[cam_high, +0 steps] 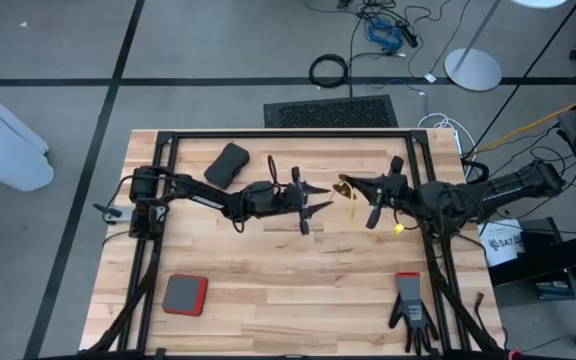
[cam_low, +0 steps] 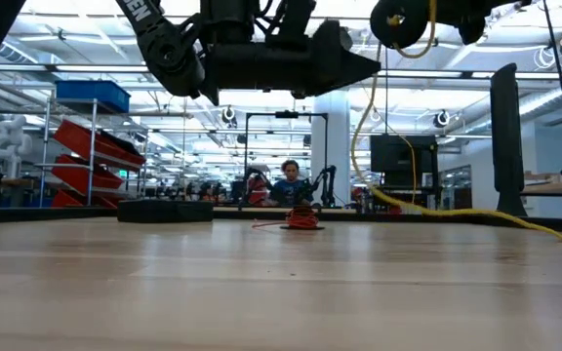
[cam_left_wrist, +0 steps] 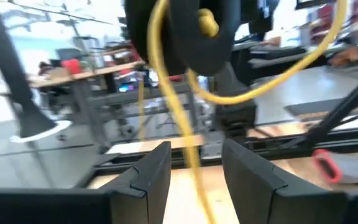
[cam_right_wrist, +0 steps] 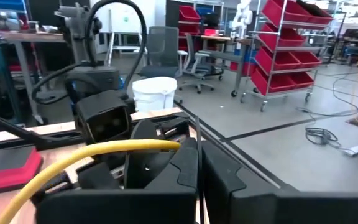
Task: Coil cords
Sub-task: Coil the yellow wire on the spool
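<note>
Currently aloft | right gripper (cam_high: 350,187) clamped on yellow cord (cam_low: 388,190), black reel (cam_low: 401,21) raised with it | left gripper (cam_high: 318,198) part open, empty, facing reel | reddish-orange cord (cam_low: 301,219) on bench (cam_high: 288,290) below, untouched | risk: trailing slack snags, cord slips | containers: none seen

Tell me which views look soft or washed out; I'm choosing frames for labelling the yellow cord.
Left wrist view: the yellow cord and black reel are blurred close up, with bright glare behind. Low view: ceiling lights leave the left gripper in silhouette. High view: evenly lit, but the cord is tiny. Right wrist view: cord fairly clear beside the right gripper.
</note>
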Motion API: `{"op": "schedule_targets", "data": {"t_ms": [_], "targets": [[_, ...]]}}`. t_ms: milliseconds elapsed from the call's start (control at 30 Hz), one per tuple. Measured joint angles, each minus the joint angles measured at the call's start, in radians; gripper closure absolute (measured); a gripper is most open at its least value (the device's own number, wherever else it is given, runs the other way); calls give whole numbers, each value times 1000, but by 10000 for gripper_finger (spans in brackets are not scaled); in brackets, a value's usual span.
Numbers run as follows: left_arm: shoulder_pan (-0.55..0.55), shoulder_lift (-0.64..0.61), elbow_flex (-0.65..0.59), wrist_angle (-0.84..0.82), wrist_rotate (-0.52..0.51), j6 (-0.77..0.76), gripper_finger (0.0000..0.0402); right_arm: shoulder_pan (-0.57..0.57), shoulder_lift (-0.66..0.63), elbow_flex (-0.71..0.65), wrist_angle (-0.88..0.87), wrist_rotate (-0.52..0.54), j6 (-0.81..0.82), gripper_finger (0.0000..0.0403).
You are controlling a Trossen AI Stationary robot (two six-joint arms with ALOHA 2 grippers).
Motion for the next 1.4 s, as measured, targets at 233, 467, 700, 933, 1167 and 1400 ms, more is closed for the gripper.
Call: {"op": "schedule_targets", "data": {"t_ms": [233, 467, 700, 933, 1167, 1400], "targets": [[-47, 0, 0, 8, -115, 168, 252, 9, 0, 0, 0, 4, 0, 403], [-55, 0, 29, 8, -155, 182, 252, 9, 14, 0, 11, 3, 8, 403], [-52, 0, 50, -6, -209, 182, 252, 13, 44, 1, 41, -21, 23, 403], [-45, 0, 51, -66, -253, 171, 254, 31, 53, 1, 60, -22, 10, 403], [-45, 0, 51, -65, -249, 189, 357, 34, 53, 1, 60, -21, 8, 403], [-27, 0, 51, -86, -212, 190, 390, 36, 53, 1, 59, -21, 7, 403]]}}
